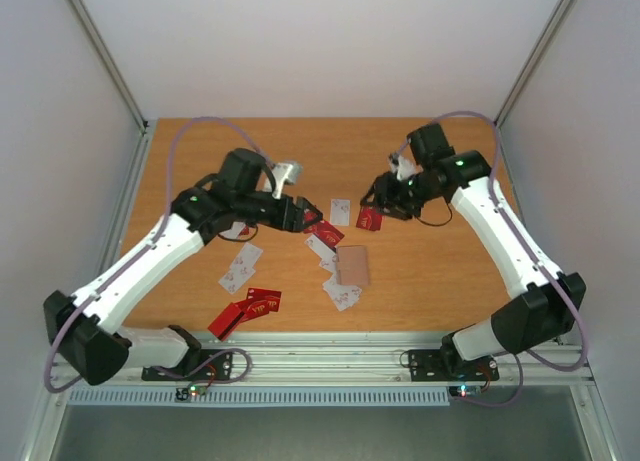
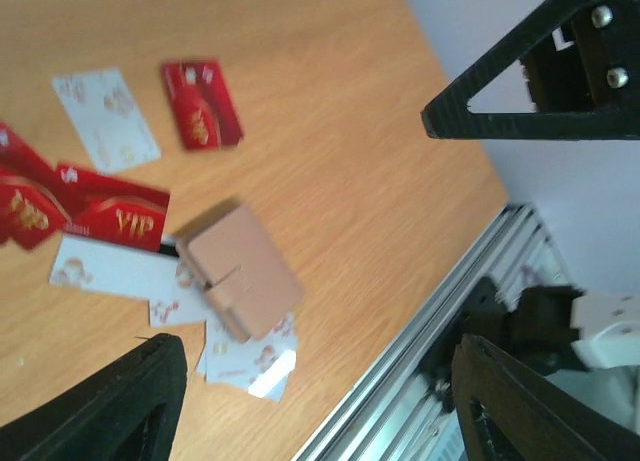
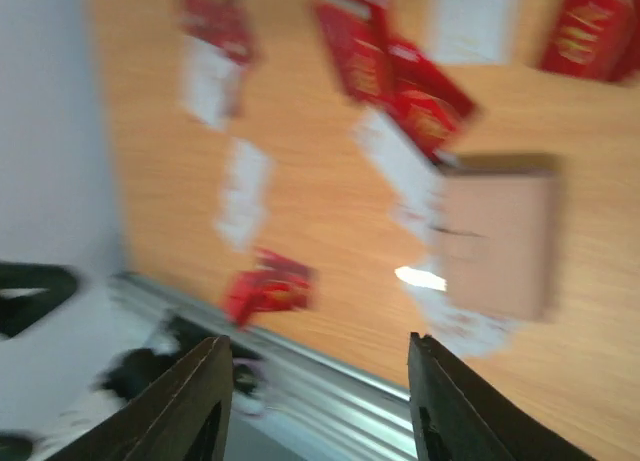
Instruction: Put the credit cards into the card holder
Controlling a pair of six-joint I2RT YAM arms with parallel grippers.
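Far left, near the front rail [image 1: 330,353]: three red credit cards [image 1: 245,309] overlap, with two overlapping white cards [image 1: 240,269] just behind them and apart from both arms. These look like later picks.

The left gripper [image 1: 303,219] hovers over the table [image 1: 440,281] left of centre. Its jaws are spread wide with nothing between them. It's high above a red card [image 1: 325,231], probably lining up a grab.

The card holder [image 1: 352,265] is at mid-table, flat and folded shut, tan side up. It lies on a few white cards [image 1: 340,293] that poke out from under it. Nothing looks loaded, and I judge it needs opening first — likely one arm holding it steady while the other feeds cards.

Behind it, a white card [image 1: 340,211] and a red one [image 1: 370,218] lie side by side.

The right gripper [image 1: 385,203] hangs just beside that red one, fingers apart and empty. Its wrist view is blurred, so finer detail can't be read.
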